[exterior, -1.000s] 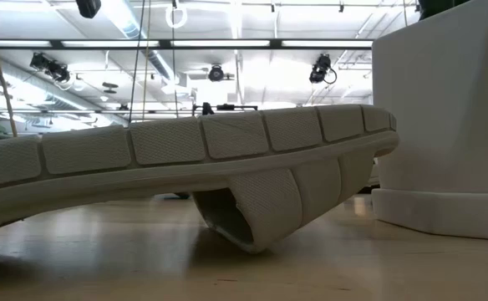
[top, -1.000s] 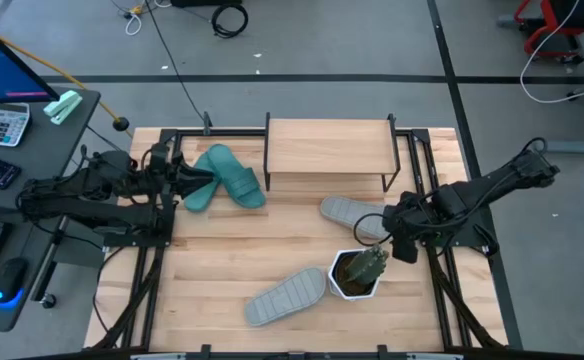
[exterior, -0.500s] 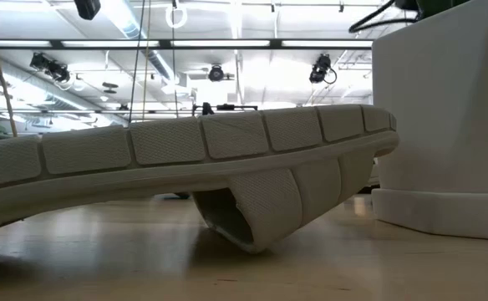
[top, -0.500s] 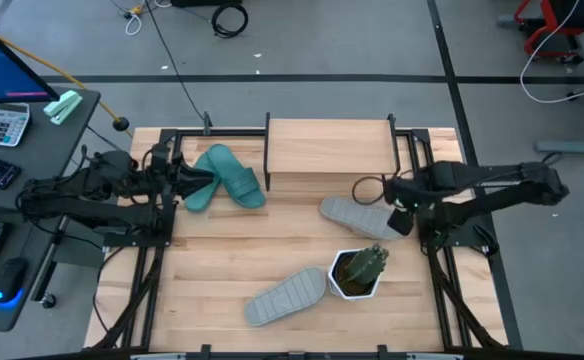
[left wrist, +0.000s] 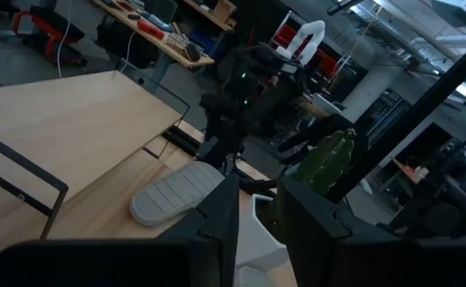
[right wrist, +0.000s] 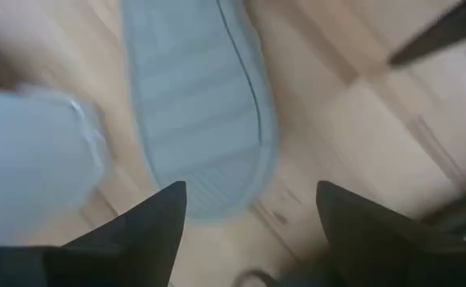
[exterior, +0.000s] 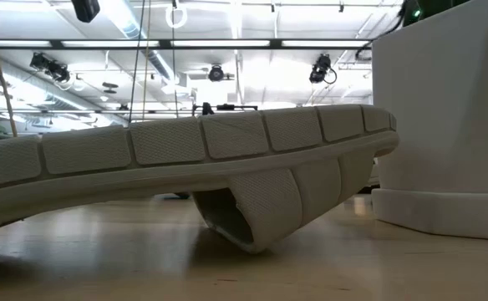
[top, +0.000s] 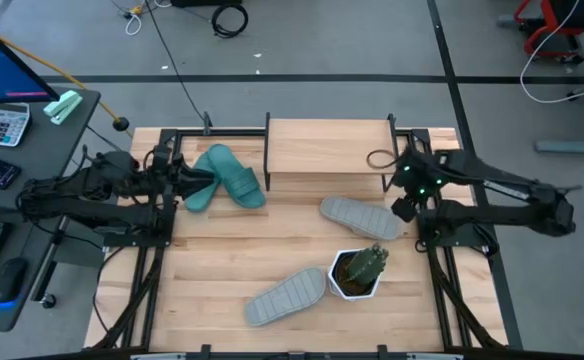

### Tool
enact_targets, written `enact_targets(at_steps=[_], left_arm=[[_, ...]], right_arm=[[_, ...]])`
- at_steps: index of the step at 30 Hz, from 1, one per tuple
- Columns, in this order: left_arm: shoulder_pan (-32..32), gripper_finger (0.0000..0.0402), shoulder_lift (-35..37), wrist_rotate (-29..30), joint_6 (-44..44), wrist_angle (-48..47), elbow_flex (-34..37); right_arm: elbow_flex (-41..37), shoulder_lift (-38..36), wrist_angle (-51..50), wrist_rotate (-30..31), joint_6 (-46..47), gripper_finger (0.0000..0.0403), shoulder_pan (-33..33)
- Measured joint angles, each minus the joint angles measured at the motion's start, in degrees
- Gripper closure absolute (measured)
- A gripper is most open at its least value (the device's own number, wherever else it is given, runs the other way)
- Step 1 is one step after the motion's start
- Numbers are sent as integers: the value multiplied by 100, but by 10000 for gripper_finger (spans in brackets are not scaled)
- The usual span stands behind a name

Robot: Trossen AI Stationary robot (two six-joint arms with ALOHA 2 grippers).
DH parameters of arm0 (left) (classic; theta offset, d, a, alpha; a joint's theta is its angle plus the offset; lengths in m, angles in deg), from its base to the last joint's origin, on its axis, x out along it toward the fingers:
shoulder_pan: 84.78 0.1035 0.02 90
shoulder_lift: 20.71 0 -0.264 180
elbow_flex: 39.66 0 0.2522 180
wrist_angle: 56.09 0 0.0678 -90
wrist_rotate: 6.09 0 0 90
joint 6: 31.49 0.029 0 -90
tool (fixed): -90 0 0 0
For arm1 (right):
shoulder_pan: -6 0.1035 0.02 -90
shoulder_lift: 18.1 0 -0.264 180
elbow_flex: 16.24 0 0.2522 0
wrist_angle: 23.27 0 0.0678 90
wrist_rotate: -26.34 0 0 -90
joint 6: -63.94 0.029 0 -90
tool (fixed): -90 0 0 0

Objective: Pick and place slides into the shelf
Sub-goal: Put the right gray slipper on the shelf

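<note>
Wooden table, shelf (top bare), cactus pot

Teal-green slides, pair, plain colour. Two light grey slides, soles up with a ridged block pattern and fine mesh texture. Shelf has a pale wood top and black legs. White pot with a green cactus. Table is light wood planks. Dark arms.

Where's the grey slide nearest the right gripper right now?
In the high view, the light grey ridged-sole slide lies sole-up on the slatted tabletop, right of centre, between the plank-top shelf and the white cactus pot, beside the open right gripper.
</note>
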Motion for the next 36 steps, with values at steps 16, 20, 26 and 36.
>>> enact_targets(at_steps=[16, 20, 26, 36], left_arm=[[-2, 308, 0, 0, -44, 2, 0], [-2, 310, 0, 0, -50, 2, 0], [-2, 314, 0, 0, -54, 2, 0], [-2, 306, 0, 0, -58, 2, 0]], right_arm=[[-721, -576, 510, -1173, 203, 115, -1161], [-792, -364, 512, -1209, -219, 115, -1218], [-899, -81, 534, -1184, -649, 115, -1224], [-1003, 258, 612, -1042, -875, 115, -1224]])
